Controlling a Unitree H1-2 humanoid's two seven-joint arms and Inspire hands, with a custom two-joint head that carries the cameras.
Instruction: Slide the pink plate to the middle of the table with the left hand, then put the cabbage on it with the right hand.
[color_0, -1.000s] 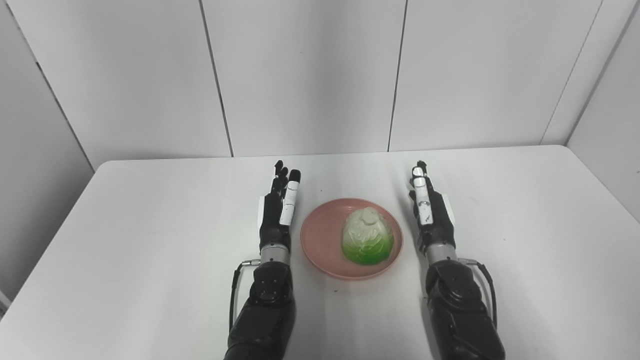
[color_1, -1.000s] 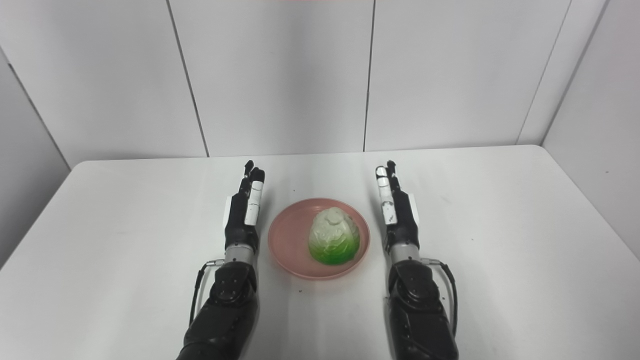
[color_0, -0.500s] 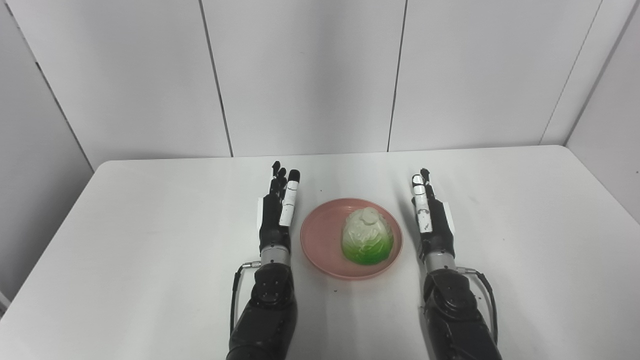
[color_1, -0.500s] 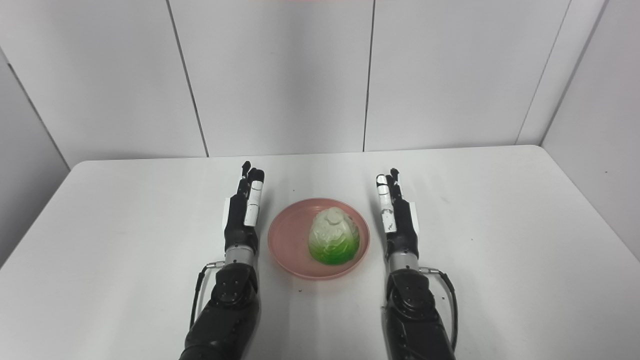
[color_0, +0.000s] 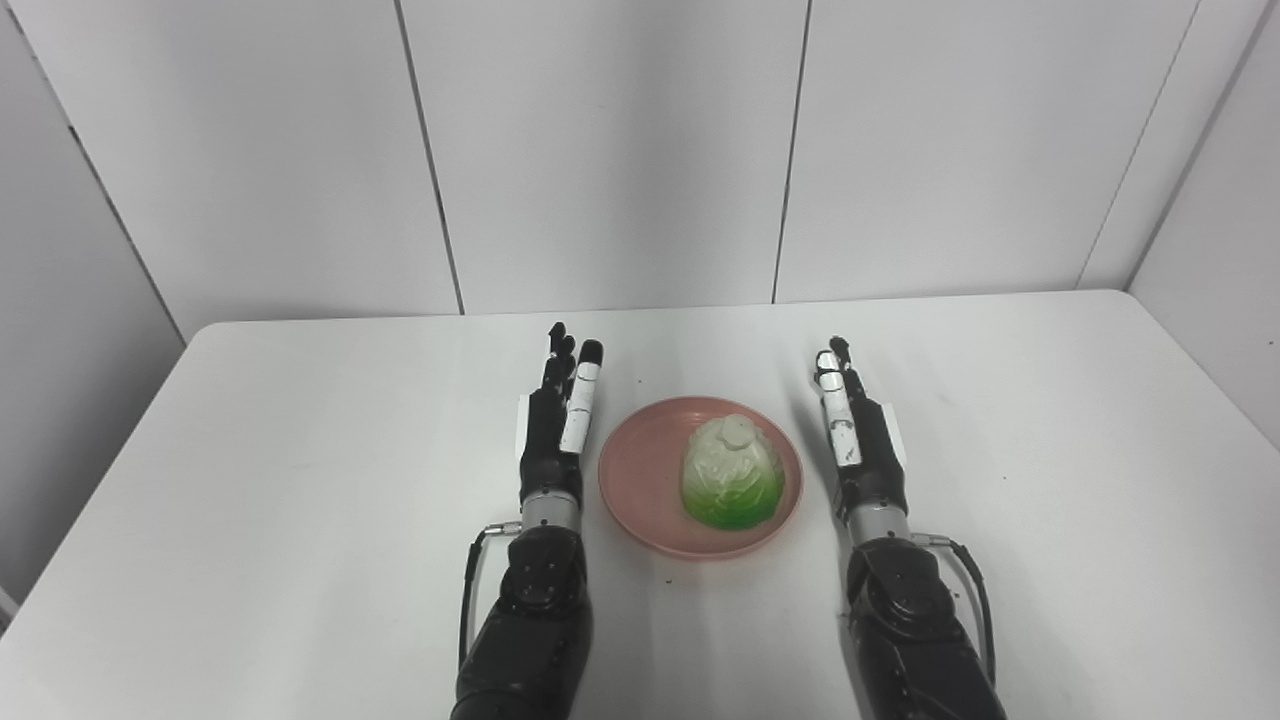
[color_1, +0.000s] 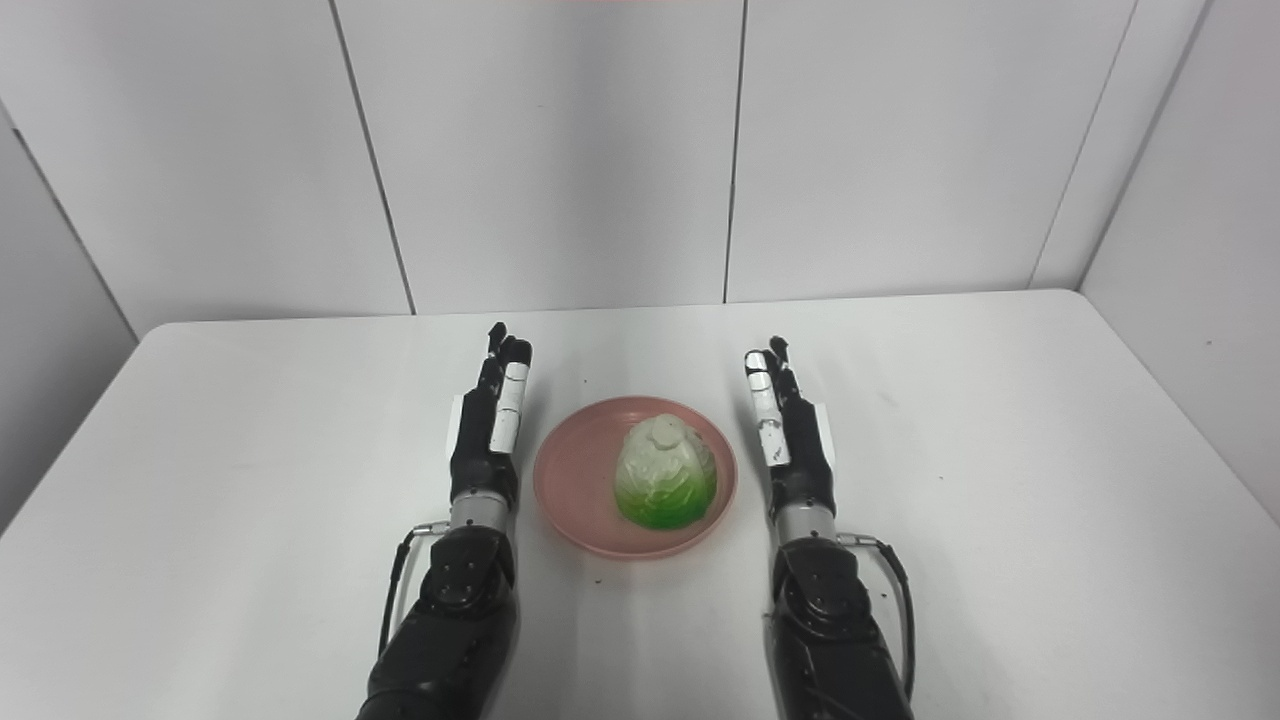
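The pink plate (color_0: 640, 480) sits on the white table (color_0: 300, 480) near its middle, between my two hands. The cabbage (color_0: 731, 472), pale on top and green below, stands on the plate's right half. My left hand (color_0: 556, 425) lies just left of the plate, open, fingers straight and pointing away from me, holding nothing. My right hand (color_0: 858, 435) lies a little right of the plate, open and empty, fingers straight. Neither hand touches the plate. In the right eye view the plate (color_1: 575, 480) and the cabbage (color_1: 664, 473) show the same way.
White wall panels stand behind the table's far edge (color_0: 650, 305). A grey side wall (color_0: 70, 330) runs along the left and another along the right. Bare tabletop lies left of the left hand and right of the right hand.
My right hand has drawn back slightly toward me and a bit to the left. The left hand, plate and cabbage have not moved.
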